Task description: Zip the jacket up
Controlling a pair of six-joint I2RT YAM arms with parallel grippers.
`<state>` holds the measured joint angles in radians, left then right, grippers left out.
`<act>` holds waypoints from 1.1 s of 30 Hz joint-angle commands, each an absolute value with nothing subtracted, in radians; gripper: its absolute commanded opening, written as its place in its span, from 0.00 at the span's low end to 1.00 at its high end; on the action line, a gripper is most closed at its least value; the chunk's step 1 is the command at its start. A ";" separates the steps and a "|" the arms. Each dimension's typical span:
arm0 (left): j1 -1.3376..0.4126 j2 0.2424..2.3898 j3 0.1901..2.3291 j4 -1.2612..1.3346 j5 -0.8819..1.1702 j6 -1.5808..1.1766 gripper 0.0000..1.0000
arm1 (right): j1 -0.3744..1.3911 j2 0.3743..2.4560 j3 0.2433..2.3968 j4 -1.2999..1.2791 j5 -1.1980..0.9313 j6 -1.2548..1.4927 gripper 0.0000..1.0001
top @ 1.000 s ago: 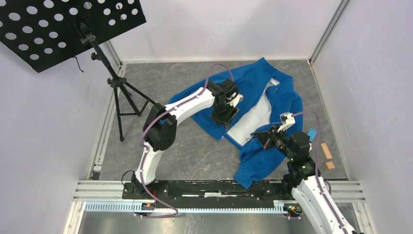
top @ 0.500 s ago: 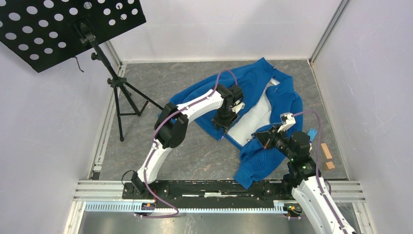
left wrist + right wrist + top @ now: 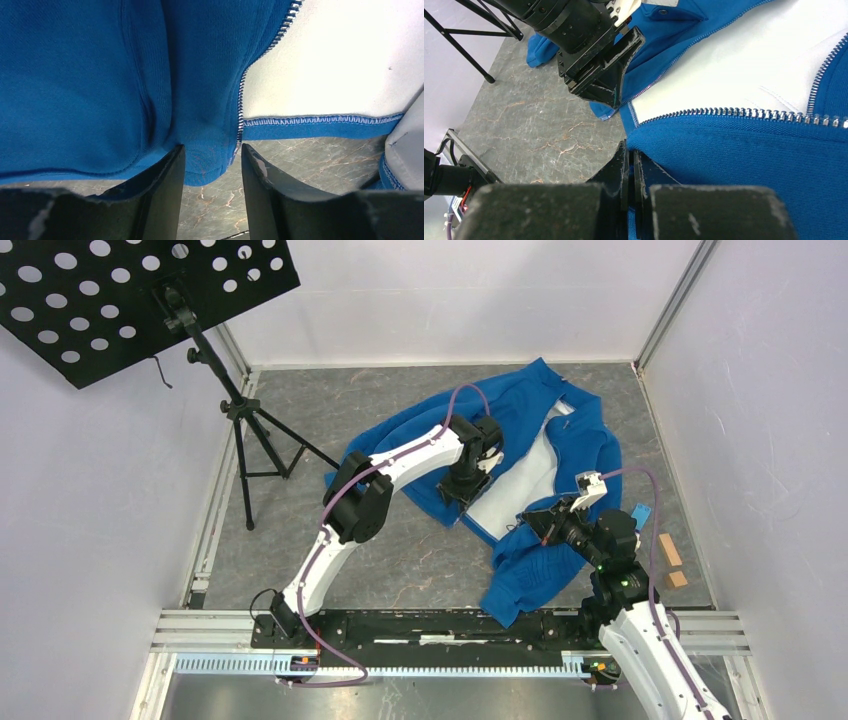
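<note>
The jacket lies open on the right half of the tabletop, its top toward the far-right corner and its hem toward the near edge, with one sleeve trailing toward the middle. The pale lining shows between the two blue front panels, and the zipper is undone. The left end effector is at the bottom corner of the panel on the left-edge side. In the left wrist view its fingers stand narrowly apart with that hem corner between them, not clamped — bare tabletop shows in the gap below the cloth. The zipper teeth run up from this corner along the edge of the lining. The right end effector is at the opposite panel, near the near-right part of the tabletop. In the right wrist view its fingers are pressed together on the blue fabric at the panel's lower edge, with a row of metal teeth just beyond. Two wooden blocks and a small blue item lie by the right edge. A music stand occupies the far-left corner.
</note>
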<state>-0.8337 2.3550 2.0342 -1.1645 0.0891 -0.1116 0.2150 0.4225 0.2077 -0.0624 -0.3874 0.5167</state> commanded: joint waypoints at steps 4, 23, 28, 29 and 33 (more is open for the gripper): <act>-0.834 2.334 2.068 -1.147 0.113 -0.124 0.62 | 0.215 0.414 0.241 -0.034 -0.386 0.507 0.00; -0.839 2.370 2.018 -1.105 0.031 -0.159 0.40 | 0.216 0.417 0.248 -0.019 -0.395 0.519 0.00; -0.852 2.381 1.994 -1.097 0.003 -0.167 0.42 | 0.216 0.421 0.249 -0.016 -0.405 0.519 0.00; -0.854 2.378 1.982 -1.089 -0.020 -0.169 0.42 | 0.216 0.422 0.248 -0.015 -0.407 0.520 0.00; -0.854 2.373 1.964 -1.077 -0.031 -0.172 0.36 | 0.216 0.422 0.240 -0.015 -0.408 0.519 0.00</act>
